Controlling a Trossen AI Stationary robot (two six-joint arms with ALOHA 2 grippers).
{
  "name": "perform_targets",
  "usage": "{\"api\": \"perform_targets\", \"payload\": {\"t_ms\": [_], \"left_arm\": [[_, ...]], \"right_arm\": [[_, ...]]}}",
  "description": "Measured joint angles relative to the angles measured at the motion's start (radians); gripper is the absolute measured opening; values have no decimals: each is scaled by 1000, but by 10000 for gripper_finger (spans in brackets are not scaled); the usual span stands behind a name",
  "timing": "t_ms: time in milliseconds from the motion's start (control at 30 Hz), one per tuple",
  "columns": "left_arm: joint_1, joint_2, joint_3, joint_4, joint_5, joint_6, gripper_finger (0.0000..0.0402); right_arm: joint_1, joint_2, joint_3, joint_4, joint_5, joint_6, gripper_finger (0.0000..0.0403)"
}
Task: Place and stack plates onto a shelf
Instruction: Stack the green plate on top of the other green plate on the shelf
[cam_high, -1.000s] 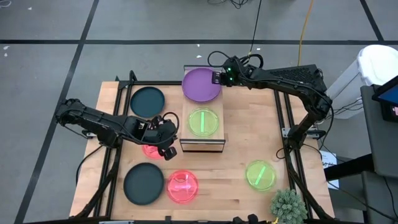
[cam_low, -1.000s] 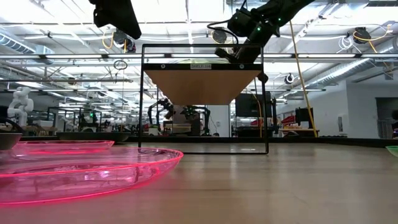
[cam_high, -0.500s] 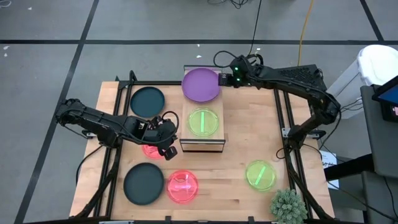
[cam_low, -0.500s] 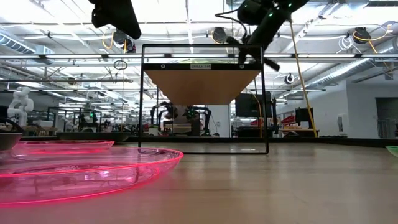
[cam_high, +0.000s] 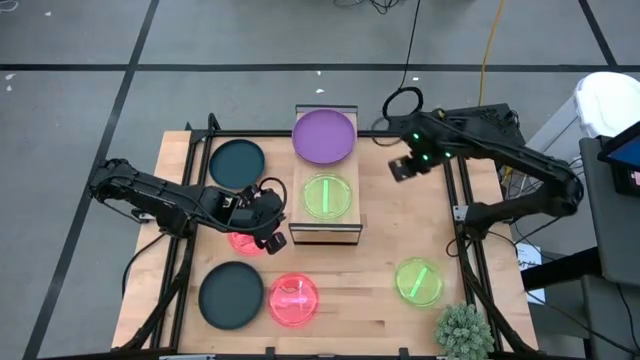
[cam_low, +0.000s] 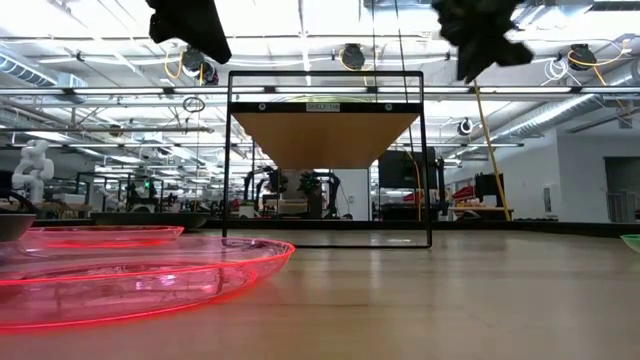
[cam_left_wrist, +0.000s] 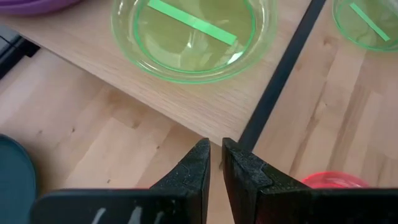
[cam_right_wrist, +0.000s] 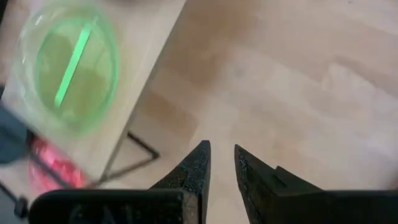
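Note:
The shelf (cam_high: 345, 228) stands mid-table with a purple plate (cam_high: 324, 135) lying flat on the far end of its plank and a green plate (cam_high: 327, 195) lying flat in front of it. My right gripper (cam_high: 400, 168) hangs over bare table right of the shelf, its fingers (cam_right_wrist: 198, 163) a narrow gap apart with nothing between them. My left gripper (cam_high: 264, 216) hovers left of the shelf, above a pink plate (cam_high: 238, 242). Its fingers (cam_left_wrist: 199, 163) are nearly together and hold nothing.
Flat on the table lie two dark plates (cam_high: 237, 163) (cam_high: 230, 295), a second pink plate (cam_high: 293, 300) and a second green plate (cam_high: 418, 281). A small plant (cam_high: 463, 330) stands at the near right corner. Bare wood lies right of the shelf.
My right gripper has let go of the purple plate's right rim. It has swung up and away toward the table's right edge, turning as it went. The purple plate stays flat on the shelf's far end.

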Motion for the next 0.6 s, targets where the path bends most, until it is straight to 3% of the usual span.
{"api": "perform_targets", "payload": {"t_ms": [367, 600], "left_arm": [[0, 0, 0, 6, 13, 31, 47], [-11, 0, 0, 6, 71, 6, 47]], "right_arm": [[203, -67, -11, -53, 1, -28, 59], [356, -81, -185, 91, -42, -8, 59]]}}
